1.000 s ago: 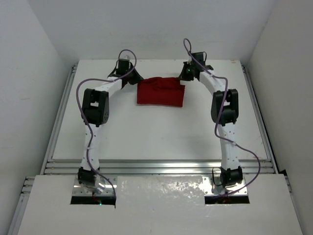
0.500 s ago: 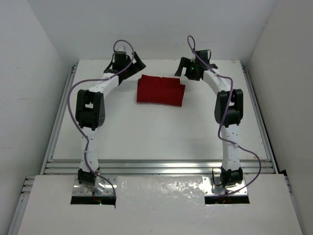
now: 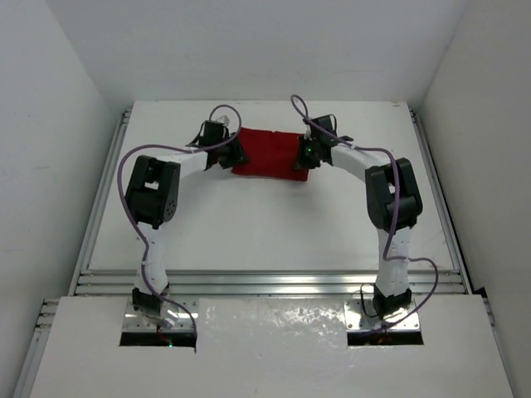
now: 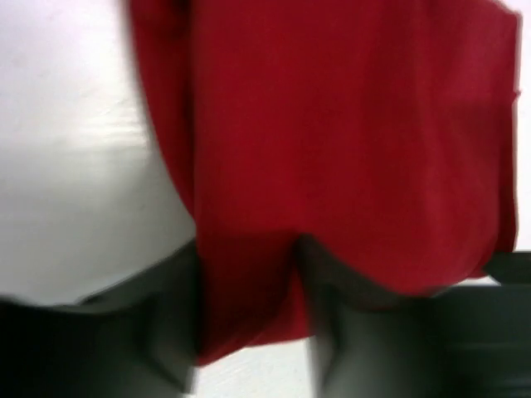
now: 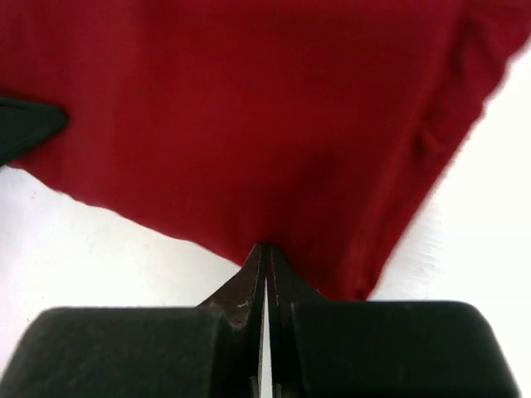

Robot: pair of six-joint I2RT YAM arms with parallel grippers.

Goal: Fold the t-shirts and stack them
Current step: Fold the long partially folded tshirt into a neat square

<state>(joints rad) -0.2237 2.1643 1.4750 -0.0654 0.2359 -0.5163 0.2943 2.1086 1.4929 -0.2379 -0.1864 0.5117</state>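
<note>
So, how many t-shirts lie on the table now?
1. The dark red t-shirt lies folded at the far middle of the table. A second one under it cannot be excluded.

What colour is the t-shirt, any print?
Plain dark red t-shirt, no print; clearest in right wrist view.

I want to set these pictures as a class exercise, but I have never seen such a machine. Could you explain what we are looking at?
Two white robot arms are bolted at a table's near edge. The wide picture looks down from above and behind them; the other two come from cameras on each wrist. One folded dark red shirt lies at the far side. The left hand is at its left edge, fingers either side of the cloth; the blur hides whether they pinch. The right hand is shut, its tips at the shirt's right edge; whether cloth is caught, I cannot tell.
</note>
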